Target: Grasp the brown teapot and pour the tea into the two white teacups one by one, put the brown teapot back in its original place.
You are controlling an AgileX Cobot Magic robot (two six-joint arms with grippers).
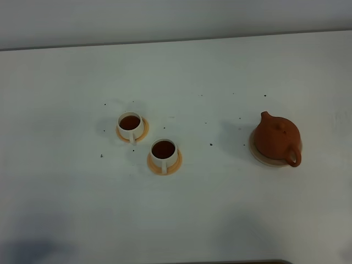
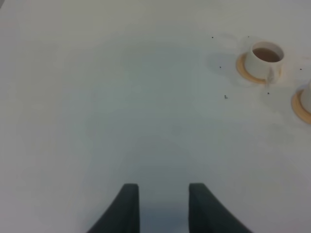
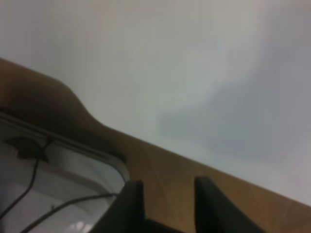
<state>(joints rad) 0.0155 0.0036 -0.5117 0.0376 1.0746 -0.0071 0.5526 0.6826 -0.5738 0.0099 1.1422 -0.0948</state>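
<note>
On the white table, the brown teapot is sitting on its plate and both teacups are holding tea, so the right gripper and left gripper, fingers parted and grasping nothing, are best staying well clear.

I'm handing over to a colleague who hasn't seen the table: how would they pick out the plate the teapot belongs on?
On the white table, look to the right side for the round reddish-brown clay teapot. The round pale beige plate lies directly under it, only its rim showing. Unlike the two small orange saucers under the white teacups at left, it is paler and wider.
</note>
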